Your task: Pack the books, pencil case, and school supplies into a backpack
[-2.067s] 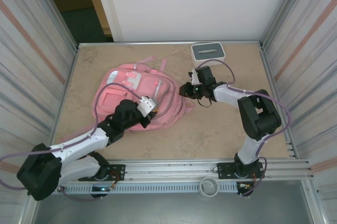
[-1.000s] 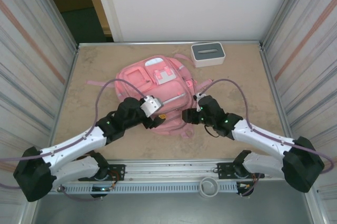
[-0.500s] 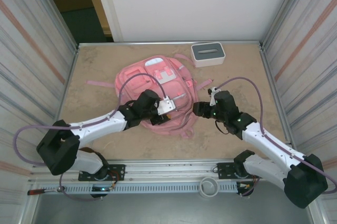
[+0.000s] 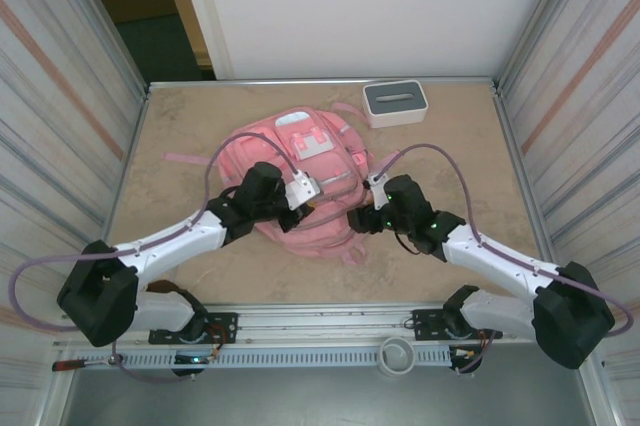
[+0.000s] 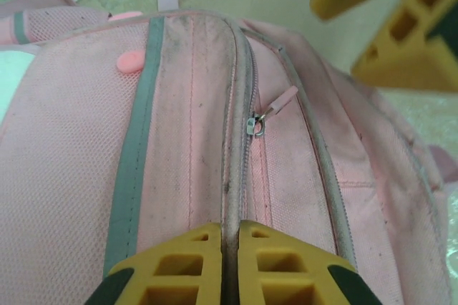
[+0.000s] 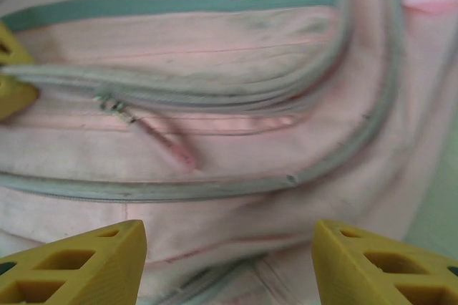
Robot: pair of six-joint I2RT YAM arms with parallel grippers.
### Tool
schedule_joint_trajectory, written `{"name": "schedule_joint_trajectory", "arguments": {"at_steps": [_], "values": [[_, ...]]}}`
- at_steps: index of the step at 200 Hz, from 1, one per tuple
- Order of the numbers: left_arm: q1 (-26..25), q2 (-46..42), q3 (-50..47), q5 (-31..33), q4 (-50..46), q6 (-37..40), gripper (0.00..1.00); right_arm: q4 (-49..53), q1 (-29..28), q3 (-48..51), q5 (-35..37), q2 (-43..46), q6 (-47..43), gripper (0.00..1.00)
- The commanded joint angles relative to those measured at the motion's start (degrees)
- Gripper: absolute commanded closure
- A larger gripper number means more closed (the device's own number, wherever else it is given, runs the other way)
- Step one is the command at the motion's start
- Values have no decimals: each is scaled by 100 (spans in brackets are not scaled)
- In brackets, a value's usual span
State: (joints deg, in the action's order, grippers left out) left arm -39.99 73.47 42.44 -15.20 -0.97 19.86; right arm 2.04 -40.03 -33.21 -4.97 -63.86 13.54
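Backpack [image 4: 300, 181]: lies flat near the middle of the table, front pockets up, with straps trailing out to the left and the far side. Soft pink cloth, grubby along the seams, with grey-white trim bands.
Zip [image 5: 240, 104]: a raised, curved ridge over the top of the bag. It is closed along the stretch that shows, so by my reading nothing can go in yet.
Zip pull [image 5: 275, 102]: small pink tab on a metal slider, lying loose just beside the ridge, with neither gripper on it.
Left gripper [image 5: 230, 232]: closed, pinching the ridge of cloth along the zip between its yellow fingers. Most likely it is pinning the bag so it does not slide or bunch when the slider is drawn.
Right gripper [image 6: 227, 248]: jaws wide apart, holding nothing, hovering over the near right side of the bag and facing the tab. It seems lined up to take it.
Arms: limp cloth gives way under a pull, so one anchoring while the other works the zip makes sense.
Table [image 4: 450, 146]: beige stone-look top, with the bag well clear of its edges.
White box [image 4: 395, 101]: grey slotted top, at the far edge, near the bag's far right corner but apart from it.
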Motion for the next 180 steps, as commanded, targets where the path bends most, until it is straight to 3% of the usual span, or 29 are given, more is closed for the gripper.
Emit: {"name": "schedule_joint_trajectory", "arguments": {"at_steps": [1, 122, 180], "values": [[146, -276, -29, -750, 500, -351, 100, -686, -229, -120, 58, -167, -820, 40], [173, -263, -82, -813, 502, -353, 100, -1562, -325, -292, -127, -1181, -1065, 55], [176, -271, -131, -735, 535, -361, 100, -1741, -343, -310, -182, -1323, -838, 82]]}}
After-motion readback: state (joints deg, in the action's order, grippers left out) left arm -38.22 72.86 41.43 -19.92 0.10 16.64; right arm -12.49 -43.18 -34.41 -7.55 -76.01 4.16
